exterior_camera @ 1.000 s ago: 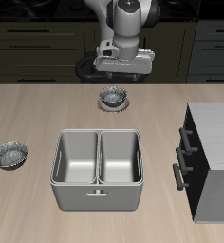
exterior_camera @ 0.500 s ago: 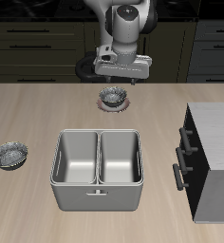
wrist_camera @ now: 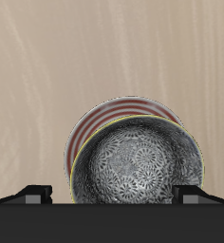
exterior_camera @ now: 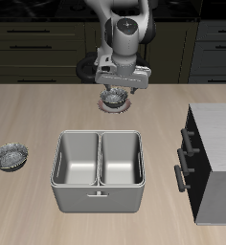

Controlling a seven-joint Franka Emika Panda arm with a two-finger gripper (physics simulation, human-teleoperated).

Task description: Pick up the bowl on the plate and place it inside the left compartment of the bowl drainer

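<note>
The bowl (exterior_camera: 113,98), grey with a dark speckled pattern, sits on the plate (exterior_camera: 114,108) with the reddish rim, toward the back of the table. My gripper (exterior_camera: 116,89) hangs just above the bowl, open and holding nothing. The wrist view looks straight down on the bowl (wrist_camera: 138,161) and the plate (wrist_camera: 84,136). There the gripper (wrist_camera: 114,194) has one fingertip on either side of the bowl, and I cannot tell whether they touch it. The grey bowl drainer (exterior_camera: 98,188) stands nearer the table's front edge. Its left compartment (exterior_camera: 77,160) holds nothing.
A twin bowl (exterior_camera: 10,155) lies on the table, off to one side of the drainer. A dark cabinet (exterior_camera: 213,163) with handles stands on the other side of it. Dark kitchen drawers run behind the table.
The gripper has come down and a little forward, from well above the plate to just over the bowl. The bowl and plate have not moved.
</note>
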